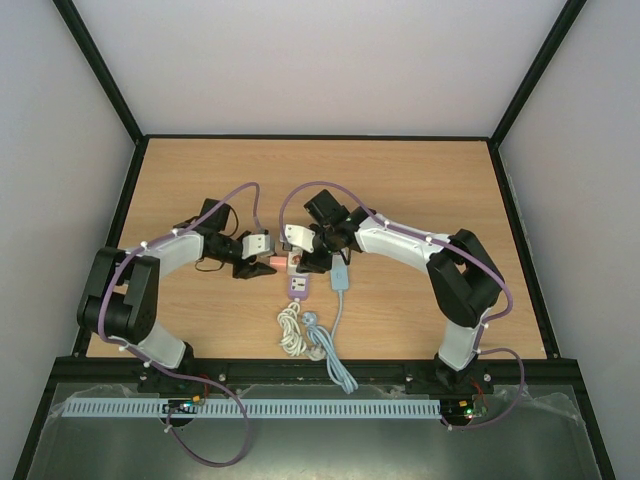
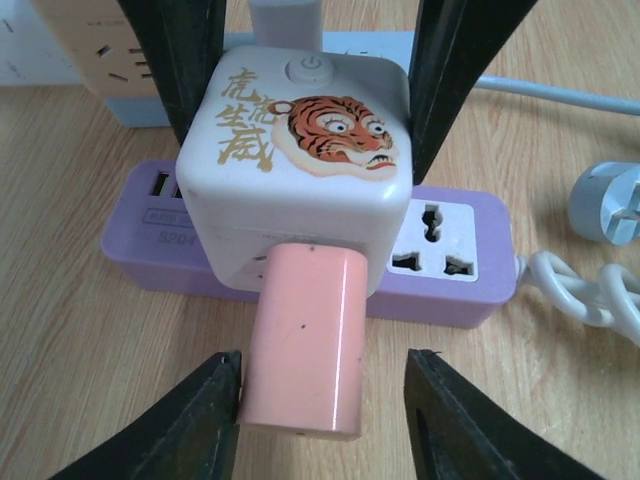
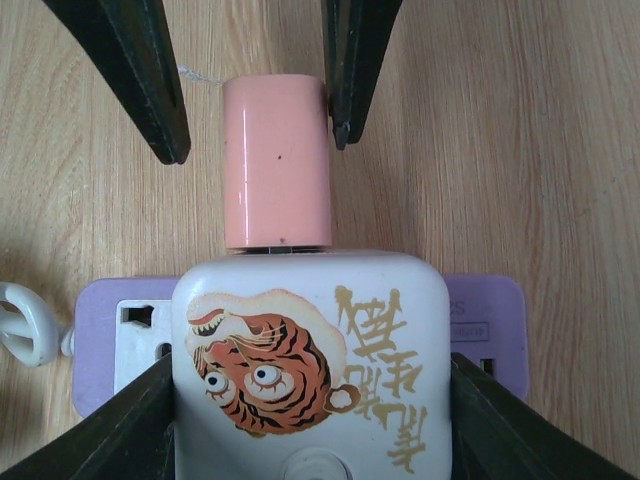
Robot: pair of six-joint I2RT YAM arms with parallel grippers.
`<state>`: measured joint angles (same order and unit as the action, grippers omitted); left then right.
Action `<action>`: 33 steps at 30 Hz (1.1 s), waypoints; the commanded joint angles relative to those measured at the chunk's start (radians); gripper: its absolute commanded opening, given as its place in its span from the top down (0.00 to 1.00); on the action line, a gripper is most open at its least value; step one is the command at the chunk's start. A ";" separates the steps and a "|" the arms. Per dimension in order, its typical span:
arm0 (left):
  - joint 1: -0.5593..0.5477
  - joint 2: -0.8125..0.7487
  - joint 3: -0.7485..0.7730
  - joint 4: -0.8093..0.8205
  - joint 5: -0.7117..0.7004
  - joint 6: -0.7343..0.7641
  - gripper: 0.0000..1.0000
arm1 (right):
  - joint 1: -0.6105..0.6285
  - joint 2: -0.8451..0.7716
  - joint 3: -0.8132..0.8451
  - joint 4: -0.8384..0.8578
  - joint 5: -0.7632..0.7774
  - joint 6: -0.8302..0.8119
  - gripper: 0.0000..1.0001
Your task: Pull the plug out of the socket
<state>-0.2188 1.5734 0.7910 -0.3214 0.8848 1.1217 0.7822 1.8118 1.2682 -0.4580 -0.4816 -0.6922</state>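
Centre of the wooden counter (image 1: 420, 190): a purple power strip (image 2: 450, 260) lies lengthwise from far to near, and a white cube socket (image 2: 300, 150) sits on top of it toward its far end. The cube's upper face carries a tiger's head, gold characters and a round power button. The pink plug (image 2: 305, 340), the object of the task, is seated in the cube's left face and projects horizontally to the left, clear of the counter surface. The left tool (image 2: 322, 380) straddles the free end of this plug without clamping it: its far finger (image 2: 205, 420) rests against the plug's side, while its near finger (image 2: 450, 420) stands apart from it with a visible gap. The right tool (image 3: 310, 400) reaches in from the right and is clenched on the white cube socket, one finger pressed to the far face and one to the near face. At the strip's near end, a white cable (image 2: 585, 290) leaves it and lies coiled on the counter. Just beyond the coil, on the right, rests a loose grey-blue plug head (image 2: 608, 200), pins facing up. To the right of the cube lie further socket strips, one beige and one pale blue, only partly in view.
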 commanded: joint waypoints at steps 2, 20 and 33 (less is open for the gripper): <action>-0.001 0.008 -0.004 0.024 0.013 0.006 0.59 | 0.004 0.004 -0.035 -0.042 -0.029 -0.021 0.78; 0.071 -0.061 -0.021 -0.032 -0.037 0.090 0.83 | 0.002 0.039 -0.028 -0.077 -0.032 -0.038 0.91; 0.091 -0.069 -0.002 -0.071 -0.038 0.120 0.86 | -0.009 0.037 -0.032 -0.087 -0.030 -0.040 0.93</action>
<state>-0.1585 1.5330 0.7677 -0.3656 0.8825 1.1984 0.7799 1.8252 1.2648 -0.4248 -0.5354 -0.7124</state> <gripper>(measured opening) 0.296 0.570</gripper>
